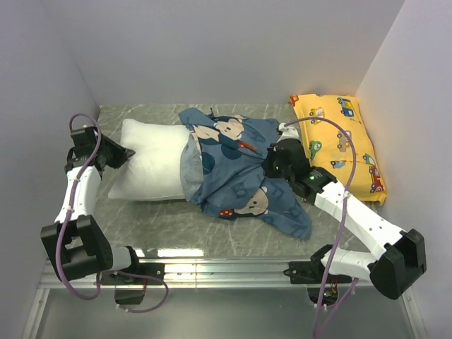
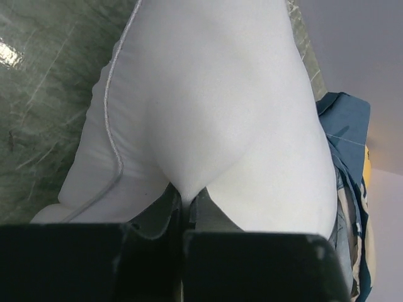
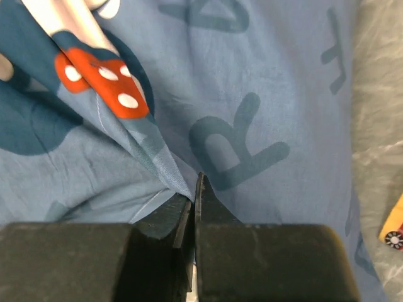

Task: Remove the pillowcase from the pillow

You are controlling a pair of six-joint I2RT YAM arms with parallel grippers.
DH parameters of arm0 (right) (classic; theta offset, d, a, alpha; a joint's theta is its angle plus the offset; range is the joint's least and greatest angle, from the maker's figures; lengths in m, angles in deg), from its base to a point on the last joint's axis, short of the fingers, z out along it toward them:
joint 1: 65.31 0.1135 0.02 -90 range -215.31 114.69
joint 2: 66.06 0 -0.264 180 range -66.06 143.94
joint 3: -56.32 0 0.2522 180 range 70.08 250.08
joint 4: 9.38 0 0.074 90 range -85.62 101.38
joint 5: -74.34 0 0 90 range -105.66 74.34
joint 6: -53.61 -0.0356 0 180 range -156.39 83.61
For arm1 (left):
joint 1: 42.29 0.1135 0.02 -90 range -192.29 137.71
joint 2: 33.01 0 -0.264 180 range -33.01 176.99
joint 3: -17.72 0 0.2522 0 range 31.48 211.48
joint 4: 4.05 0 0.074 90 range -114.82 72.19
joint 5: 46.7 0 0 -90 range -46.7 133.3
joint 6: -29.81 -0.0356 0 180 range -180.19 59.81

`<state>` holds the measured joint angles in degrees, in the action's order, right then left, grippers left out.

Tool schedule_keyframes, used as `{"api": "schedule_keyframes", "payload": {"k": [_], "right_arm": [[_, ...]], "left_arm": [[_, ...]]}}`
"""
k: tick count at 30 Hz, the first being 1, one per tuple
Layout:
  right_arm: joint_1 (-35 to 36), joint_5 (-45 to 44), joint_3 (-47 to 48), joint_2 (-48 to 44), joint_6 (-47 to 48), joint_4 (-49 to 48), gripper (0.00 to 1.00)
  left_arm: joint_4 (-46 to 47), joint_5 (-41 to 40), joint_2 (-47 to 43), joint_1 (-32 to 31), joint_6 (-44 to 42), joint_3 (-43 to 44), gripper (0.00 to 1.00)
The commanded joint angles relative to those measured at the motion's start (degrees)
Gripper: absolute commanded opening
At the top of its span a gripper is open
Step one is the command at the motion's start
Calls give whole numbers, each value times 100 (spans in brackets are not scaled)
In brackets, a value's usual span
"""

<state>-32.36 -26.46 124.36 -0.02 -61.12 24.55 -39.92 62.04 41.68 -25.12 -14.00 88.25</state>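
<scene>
Marbled grey tabletop [image 1: 212, 226] carried the white pillow [image 1: 148, 166] toward 9 o'clock in the top view. The pillowcase [image 1: 233, 166] lay bunched over the pillow's 3 o'clock end, leaving the 9 o'clock half bare. The left gripper [image 1: 126, 152] had its jaws clamped on a pinch of the pillow's bare end. The right gripper [image 1: 272, 166] had its jaws closed on a fold of pillowcase fabric. A yellow car-print pillow [image 1: 339, 141] sat at 3 o'clock.

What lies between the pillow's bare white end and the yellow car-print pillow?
The bunched blue pillowcase, covering the pillow's other end, with the right gripper, jaws shut, pinching its fabric. The top external view shows this.
</scene>
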Motion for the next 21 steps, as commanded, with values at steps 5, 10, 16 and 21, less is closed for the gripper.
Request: {"api": "schedule_keyframes", "payload": {"k": [5,10,16,21], "right_arm": [[-78,430,118,427,-23,-302,0],[-61,913,-101,690,-277,-688,0],[133,1388,-374,1296,-646,-1365,0],[133,1731,-296,1850,-857,-1849,0]], "left_arm": [[42,-484,80,-160,-558,975,27],[-486,-1003,185,-784,-1024,1792,77],[-1059,-2092,-261,-1488,-639,1750,81],[-1103,-2375,-1509,-1541,-51,873,84]]}}
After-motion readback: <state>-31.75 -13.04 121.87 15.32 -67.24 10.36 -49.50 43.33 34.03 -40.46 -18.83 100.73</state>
